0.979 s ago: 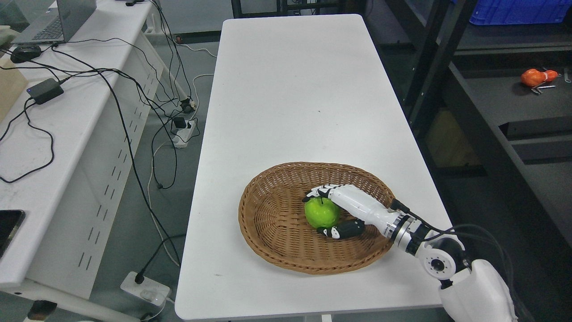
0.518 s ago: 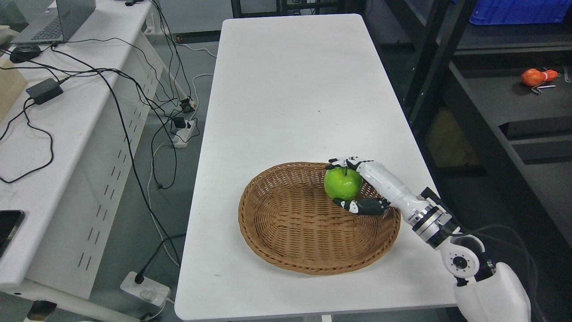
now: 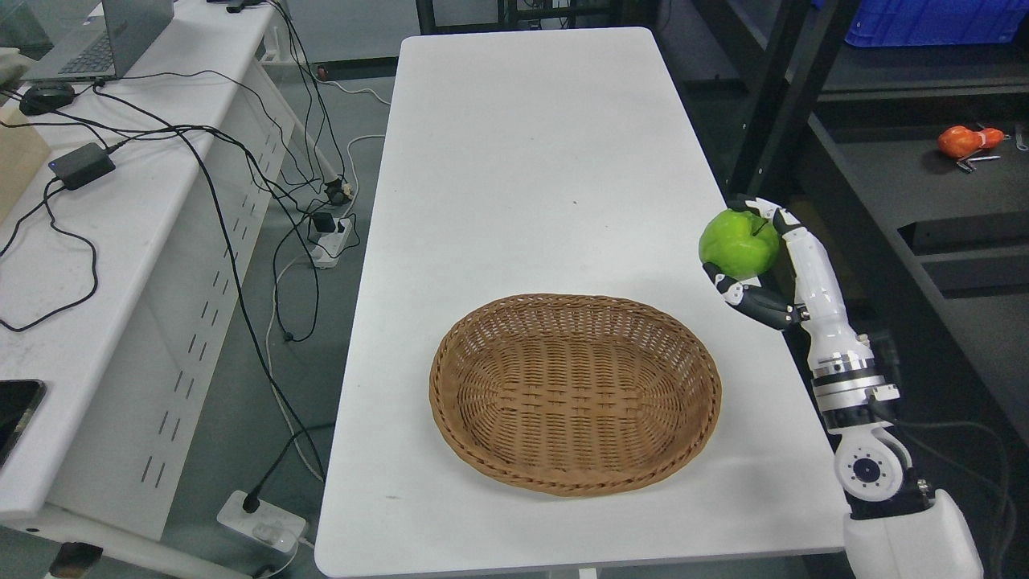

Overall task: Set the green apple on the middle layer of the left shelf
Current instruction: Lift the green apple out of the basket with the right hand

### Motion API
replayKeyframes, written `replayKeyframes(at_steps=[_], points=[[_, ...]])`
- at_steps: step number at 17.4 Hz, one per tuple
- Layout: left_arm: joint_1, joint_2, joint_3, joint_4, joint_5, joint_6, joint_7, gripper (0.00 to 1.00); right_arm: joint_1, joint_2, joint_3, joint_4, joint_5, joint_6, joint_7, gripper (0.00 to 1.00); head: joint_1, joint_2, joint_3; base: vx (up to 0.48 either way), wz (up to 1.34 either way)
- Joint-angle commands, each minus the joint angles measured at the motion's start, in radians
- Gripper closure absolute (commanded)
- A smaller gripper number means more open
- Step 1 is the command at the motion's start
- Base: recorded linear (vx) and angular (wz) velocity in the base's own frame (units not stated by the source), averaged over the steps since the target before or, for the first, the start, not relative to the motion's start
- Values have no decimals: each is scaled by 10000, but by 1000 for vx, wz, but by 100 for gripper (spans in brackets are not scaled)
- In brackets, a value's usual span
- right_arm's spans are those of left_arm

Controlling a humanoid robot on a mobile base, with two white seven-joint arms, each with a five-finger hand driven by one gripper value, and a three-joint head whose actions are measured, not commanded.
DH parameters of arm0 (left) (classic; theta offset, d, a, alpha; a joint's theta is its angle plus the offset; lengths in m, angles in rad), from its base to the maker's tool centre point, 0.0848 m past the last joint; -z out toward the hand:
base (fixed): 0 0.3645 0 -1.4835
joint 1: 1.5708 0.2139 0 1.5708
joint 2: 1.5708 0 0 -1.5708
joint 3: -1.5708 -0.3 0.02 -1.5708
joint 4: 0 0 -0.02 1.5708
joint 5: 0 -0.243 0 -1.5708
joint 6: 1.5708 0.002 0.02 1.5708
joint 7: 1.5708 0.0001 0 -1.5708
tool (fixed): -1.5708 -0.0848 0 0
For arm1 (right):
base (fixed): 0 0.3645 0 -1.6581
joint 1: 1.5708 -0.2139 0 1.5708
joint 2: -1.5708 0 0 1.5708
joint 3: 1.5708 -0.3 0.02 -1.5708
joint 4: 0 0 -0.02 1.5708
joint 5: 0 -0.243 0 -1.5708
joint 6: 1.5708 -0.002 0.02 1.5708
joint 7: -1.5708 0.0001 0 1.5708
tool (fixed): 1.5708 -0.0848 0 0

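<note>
From the empty wicker basket (image 3: pixel 575 392) at lower centre, look right: your right robot hand (image 3: pixel 760 261) pinches the green apple (image 3: pixel 738 243) above the surface's (image 3: pixel 522 161) right edge, dark shelving (image 3: pixel 924 177) lying farther right.

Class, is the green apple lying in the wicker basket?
No, the right hand holds the green apple by the table's right edge, outside the wicker basket.

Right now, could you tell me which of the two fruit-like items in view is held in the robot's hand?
The green apple, gripped by the right hand beside the table's right edge; the orange item lies untouched on the dark shelf.
</note>
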Motion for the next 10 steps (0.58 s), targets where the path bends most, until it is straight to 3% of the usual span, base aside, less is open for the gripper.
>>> replayKeyframes(at_steps=[1, 5, 10], points=[[2, 175, 0, 14, 0, -6, 5, 0, 253, 756, -1056, -562, -98, 103, -157, 100, 0, 0, 0, -28, 0], [2, 175, 0, -1, 0, 9, 5, 0, 283, 955, -1040, -670, -98, 103, -172, 100, 0, 0, 0, -96, -2], [2, 175, 0, -1, 0, -6, -11, 0, 483, 987, -1010, -671, -98, 57, -173, 100, 0, 0, 0, -266, -84]])
